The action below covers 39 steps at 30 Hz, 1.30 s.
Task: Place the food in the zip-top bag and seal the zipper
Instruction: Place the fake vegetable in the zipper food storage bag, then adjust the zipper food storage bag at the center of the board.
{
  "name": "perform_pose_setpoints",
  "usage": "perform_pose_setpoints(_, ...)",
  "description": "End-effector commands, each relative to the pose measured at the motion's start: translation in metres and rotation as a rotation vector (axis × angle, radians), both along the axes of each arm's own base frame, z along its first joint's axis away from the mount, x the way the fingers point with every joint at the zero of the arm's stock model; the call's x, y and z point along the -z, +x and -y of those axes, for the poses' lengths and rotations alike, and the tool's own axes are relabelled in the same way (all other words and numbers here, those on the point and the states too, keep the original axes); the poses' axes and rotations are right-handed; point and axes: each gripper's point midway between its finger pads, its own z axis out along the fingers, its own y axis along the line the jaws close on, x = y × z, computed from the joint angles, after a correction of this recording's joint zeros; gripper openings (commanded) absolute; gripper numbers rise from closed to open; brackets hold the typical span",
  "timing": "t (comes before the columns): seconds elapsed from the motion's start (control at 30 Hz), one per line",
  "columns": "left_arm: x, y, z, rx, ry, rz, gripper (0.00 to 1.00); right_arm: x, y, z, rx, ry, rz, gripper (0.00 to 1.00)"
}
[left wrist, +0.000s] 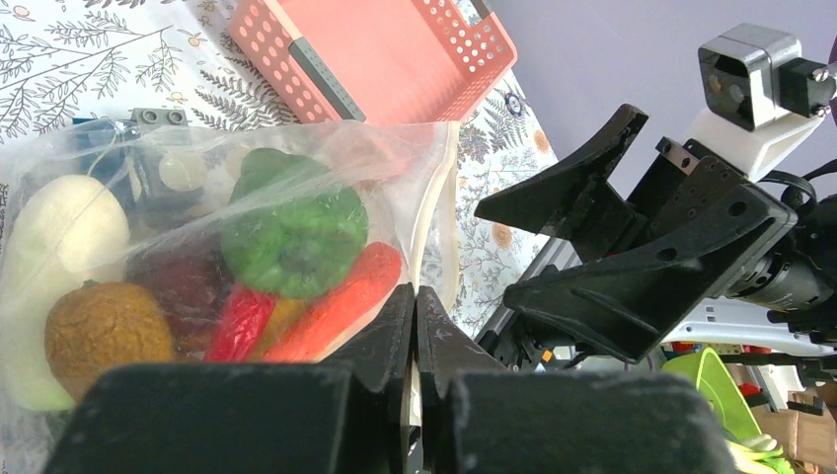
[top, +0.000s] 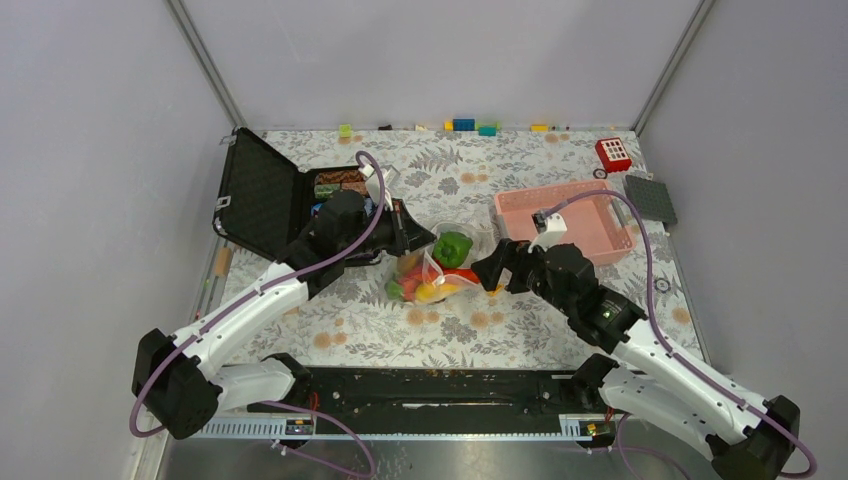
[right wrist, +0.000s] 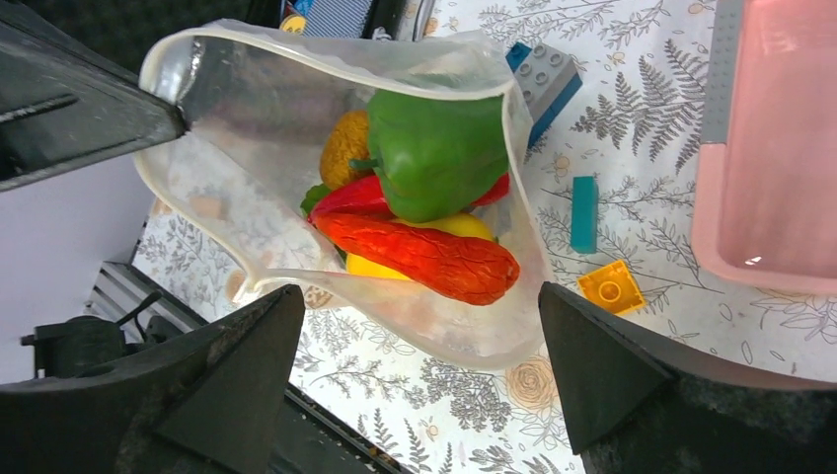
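Food (right wrist: 355, 197) filled the clear, floppy zip-top bag (right wrist: 217, 188), green pepper (right wrist: 434, 153) against carrot (right wrist: 424, 259); left gripper (left wrist: 416, 301) pinched its rim, right gripper (right wrist: 419, 289) gaped wide, empty.

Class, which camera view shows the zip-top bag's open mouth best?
The right wrist view: it looks straight into the zip-top bag, the whitish zipper rim standing open in a loop, with the green pepper inside. The left wrist view shows the bag side-on, the mouth only as an edge; the top view shows it small.
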Motion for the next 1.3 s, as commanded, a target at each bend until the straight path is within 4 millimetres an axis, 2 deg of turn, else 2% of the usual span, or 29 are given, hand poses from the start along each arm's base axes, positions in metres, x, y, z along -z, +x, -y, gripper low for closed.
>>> perform_pose_setpoints(0.0,-0.027,0.004,0.0,-0.002,-0.037,0.075,0.0,-0.005,0.006,0.009,0.041,-0.015,0.078,0.96)
perform_pose_setpoints(0.13,-0.029,-0.001,0.007,0.046,-0.059,0.058,0.0,0.0,0.021,0.028,0.115,-0.123,0.154,0.96)
perform_pose_setpoints(0.2,-0.028,-0.003,0.01,0.07,-0.065,0.047,0.0,-0.002,0.033,0.033,0.141,-0.196,0.2,0.89)
perform_pose_setpoints(0.27,-0.026,-0.004,0.013,0.081,-0.071,0.03,0.0,-0.006,0.042,0.028,0.118,-0.247,0.232,0.86)
perform_pose_setpoints(0.33,-0.026,-0.01,0.017,0.12,-0.085,0.007,0.0,-0.011,0.05,0.014,0.062,-0.273,0.27,0.85)
perform_pose_setpoints(0.43,-0.033,-0.016,0.022,0.169,-0.126,0.01,0.0,-0.01,0.059,-0.001,0.002,-0.321,0.275,0.83)
perform_pose_setpoints(0.53,-0.031,-0.019,0.023,0.179,-0.127,-0.007,0.0,-0.007,0.067,-0.011,-0.025,-0.342,0.262,0.67)
perform_pose_setpoints(0.6,-0.026,-0.018,0.022,0.167,-0.112,-0.022,0.0,-0.009,0.065,-0.02,-0.064,-0.327,0.262,0.5)
perform_pose_setpoints(0.77,-0.02,-0.021,0.018,0.168,-0.084,-0.043,0.0,-0.022,0.054,-0.039,-0.186,-0.274,0.295,0.26)
perform_pose_setpoints(1.0,-0.024,-0.044,0.017,0.249,-0.103,-0.026,0.0,-0.068,0.051,-0.046,-0.232,-0.239,0.38,0.14)
perform_pose_setpoints(1.13,-0.033,-0.07,0.021,0.332,-0.111,0.035,0.0,-0.095,0.034,-0.063,-0.384,-0.209,0.47,0.1)
perform_pose_setpoints(1.17,-0.036,-0.078,0.023,0.357,-0.113,0.057,0.0,-0.096,0.027,-0.065,-0.43,-0.208,0.469,0.09)
perform_pose_setpoints(1.2,-0.038,-0.086,0.024,0.383,-0.107,0.075,0.03,-0.098,0.022,-0.066,-0.471,-0.222,0.491,0.07)
perform_pose_setpoints(1.23,-0.039,-0.093,0.024,0.406,-0.097,0.094,0.16,-0.1,0.016,-0.068,-0.515,-0.227,0.509,0.06)
perform_pose_setpoints(1.27,-0.042,-0.099,0.024,0.42,-0.091,0.117,0.23,-0.102,0.009,-0.07,-0.563,-0.232,0.529,0.05)
